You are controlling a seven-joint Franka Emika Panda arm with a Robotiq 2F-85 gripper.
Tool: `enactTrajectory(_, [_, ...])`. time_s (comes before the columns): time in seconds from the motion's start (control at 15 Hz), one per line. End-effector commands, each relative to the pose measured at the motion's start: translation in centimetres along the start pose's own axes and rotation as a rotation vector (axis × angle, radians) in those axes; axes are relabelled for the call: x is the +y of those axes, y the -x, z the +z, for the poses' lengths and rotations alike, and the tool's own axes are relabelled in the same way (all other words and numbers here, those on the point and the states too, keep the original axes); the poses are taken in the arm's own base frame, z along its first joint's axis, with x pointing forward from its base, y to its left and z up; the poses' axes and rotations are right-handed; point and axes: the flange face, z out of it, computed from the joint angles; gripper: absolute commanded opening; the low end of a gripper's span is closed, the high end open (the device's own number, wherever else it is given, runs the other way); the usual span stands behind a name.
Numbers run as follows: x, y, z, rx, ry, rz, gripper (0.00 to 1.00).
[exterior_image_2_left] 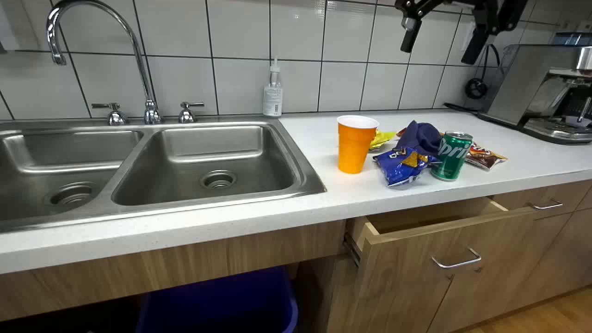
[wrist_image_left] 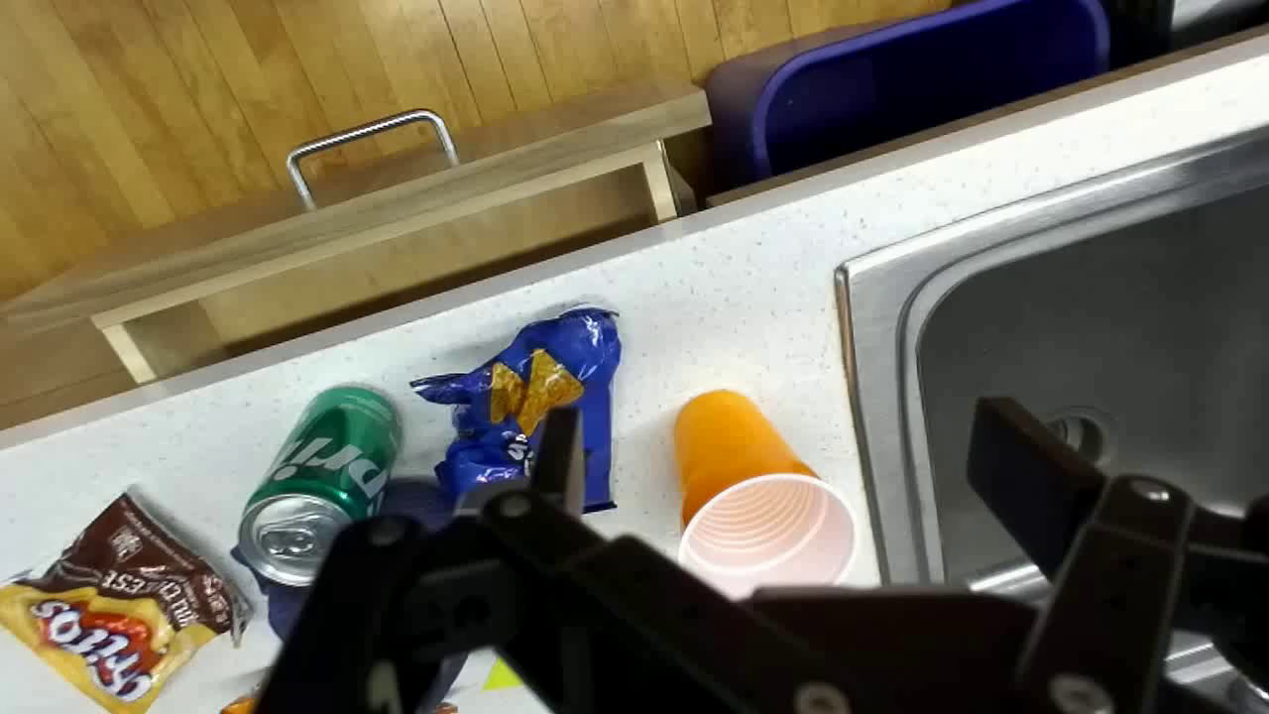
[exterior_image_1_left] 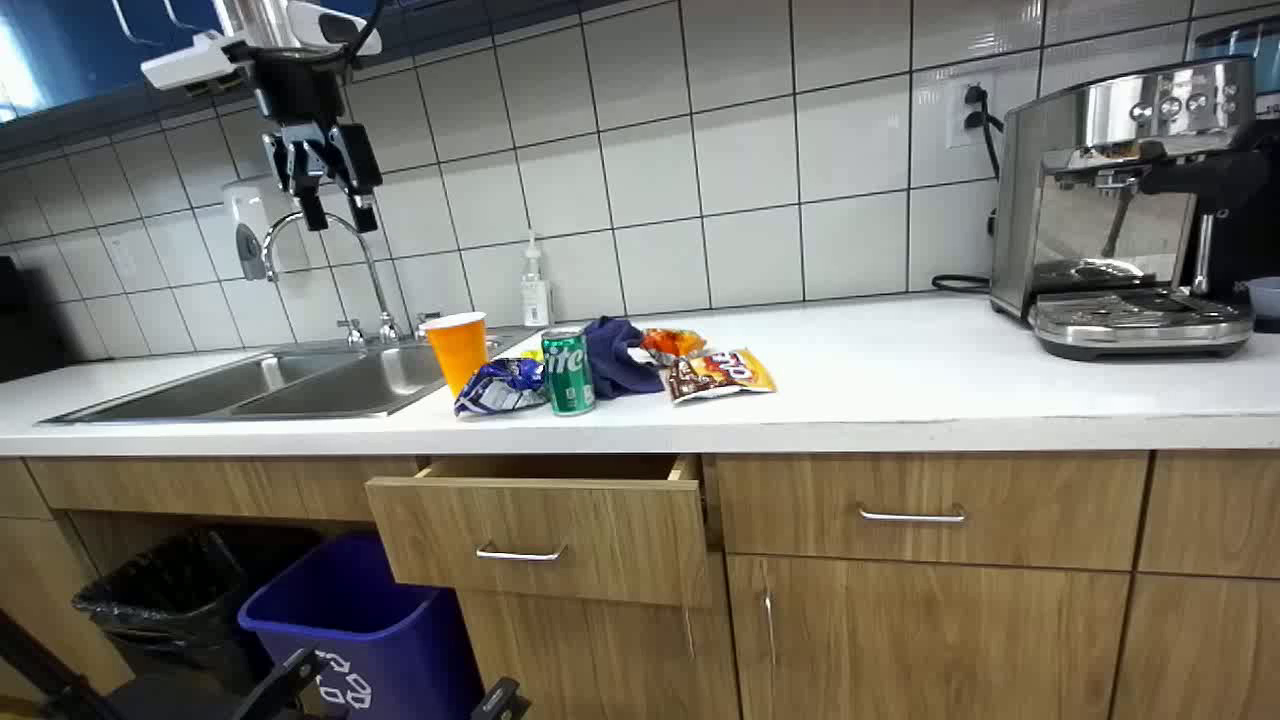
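Orange and upright, a cup (exterior_image_2_left: 353, 150) is standing near the sink (exterior_image_2_left: 308, 179), while a blue bag (exterior_image_2_left: 401, 167) and green can (exterior_image_2_left: 451, 158) are sitting by the front edge of the counter (exterior_image_1_left: 900, 365); spread jaws are hanging above.

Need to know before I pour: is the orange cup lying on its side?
No, in an exterior view the orange cup stands upright on the white countertop, its rim facing up.
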Motion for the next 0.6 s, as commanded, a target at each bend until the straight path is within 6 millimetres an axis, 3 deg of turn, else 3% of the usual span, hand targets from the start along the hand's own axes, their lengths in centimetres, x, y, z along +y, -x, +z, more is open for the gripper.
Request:
enactTrajectory(0.0, [0.0,0.0,0.0,-0.001,0.001,0.000,1.00])
enactTrajectory(0.53, [0.7,0.1,1.2,0.000,0.002,-0.008,1.00])
